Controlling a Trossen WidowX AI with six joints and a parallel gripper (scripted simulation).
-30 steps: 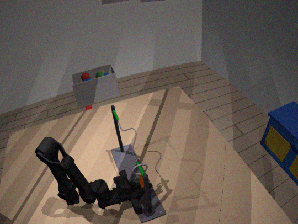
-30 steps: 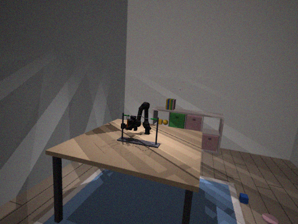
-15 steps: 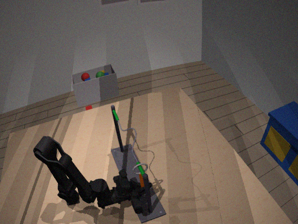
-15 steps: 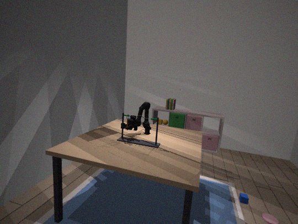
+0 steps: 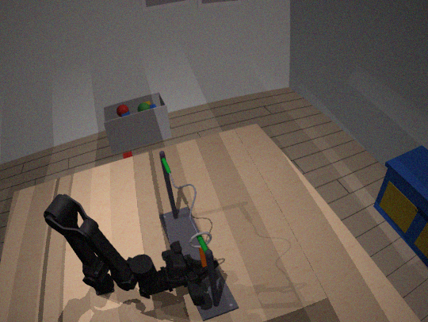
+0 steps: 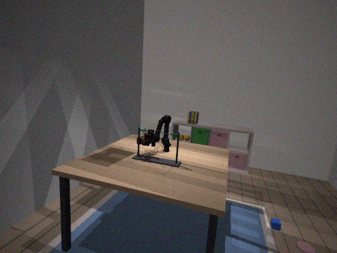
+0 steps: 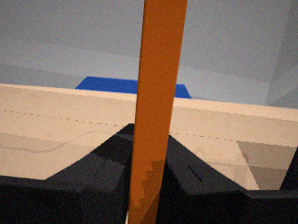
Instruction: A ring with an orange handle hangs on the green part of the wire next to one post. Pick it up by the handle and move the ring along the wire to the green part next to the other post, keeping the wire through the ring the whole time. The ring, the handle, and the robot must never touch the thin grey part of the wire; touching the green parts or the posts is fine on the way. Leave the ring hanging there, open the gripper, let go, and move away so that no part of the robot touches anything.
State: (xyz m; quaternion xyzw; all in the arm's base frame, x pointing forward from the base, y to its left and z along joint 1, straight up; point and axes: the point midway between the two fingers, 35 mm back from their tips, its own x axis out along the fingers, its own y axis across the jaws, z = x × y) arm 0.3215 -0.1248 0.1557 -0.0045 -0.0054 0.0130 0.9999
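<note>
The grey ring (image 5: 210, 237) is around the wire at the near green part (image 5: 202, 243), close to the near post (image 5: 212, 270) (image 6: 138, 151). Its orange handle (image 5: 203, 258) (image 6: 144, 138) (image 7: 159, 75) hangs down from it. My gripper (image 5: 204, 268) (image 7: 143, 133) is shut on the handle, with one finger on each side in the wrist view. The thin grey wire (image 5: 194, 198) bends away from the ring to the other green part (image 5: 166, 166) (image 6: 174, 134) at the far post (image 5: 170, 190) (image 6: 177, 149). The ring is outside the wrist view.
The posts stand on a dark base plate (image 5: 178, 228) (image 6: 156, 161) on the wooden table (image 5: 254, 159) (image 6: 140, 184). The near post is close beside my gripper. A toy bin (image 5: 136, 128) and a blue cabinet (image 5: 412, 170) stand beyond the table.
</note>
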